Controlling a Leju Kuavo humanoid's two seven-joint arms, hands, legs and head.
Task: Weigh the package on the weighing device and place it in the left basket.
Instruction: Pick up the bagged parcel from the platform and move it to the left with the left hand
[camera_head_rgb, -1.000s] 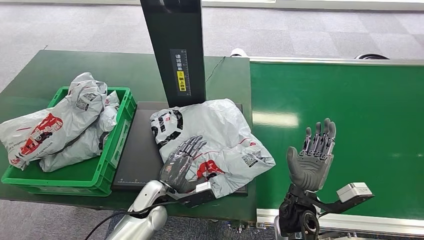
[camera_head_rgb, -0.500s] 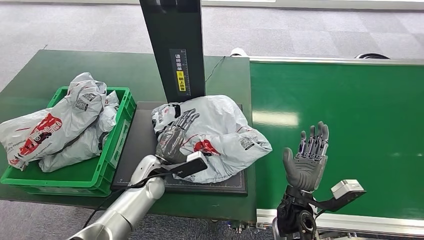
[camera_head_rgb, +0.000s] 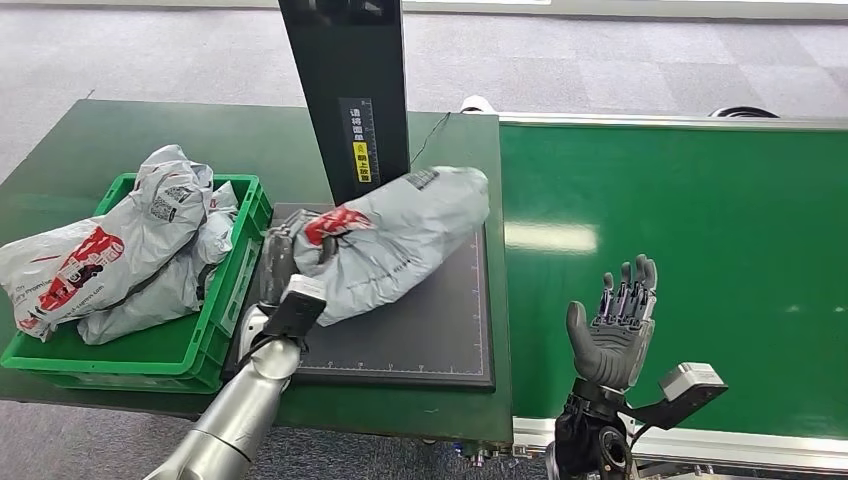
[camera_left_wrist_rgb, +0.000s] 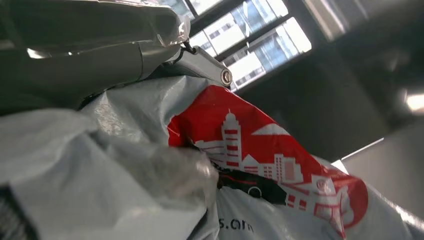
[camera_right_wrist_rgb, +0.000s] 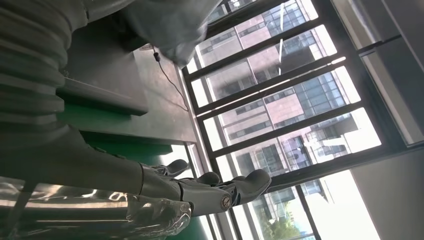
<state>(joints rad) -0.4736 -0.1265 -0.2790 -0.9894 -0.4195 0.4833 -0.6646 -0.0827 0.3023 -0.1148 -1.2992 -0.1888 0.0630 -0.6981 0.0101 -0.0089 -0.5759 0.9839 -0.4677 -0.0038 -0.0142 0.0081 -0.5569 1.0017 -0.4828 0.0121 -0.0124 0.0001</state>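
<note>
Fingers of our left hand grip the package, a grey crumpled poly bag w/ red print & a label, at its end nearest the green basket. Package slants up over the black scale plate, far end by the black column. Left wrist view shows a red skyline graphic up close; head view shows our right hand upright over the green belt, fingers apart, holding nothing.

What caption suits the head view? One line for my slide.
Left hand lifts grey package off black scale toward green basket.
</note>
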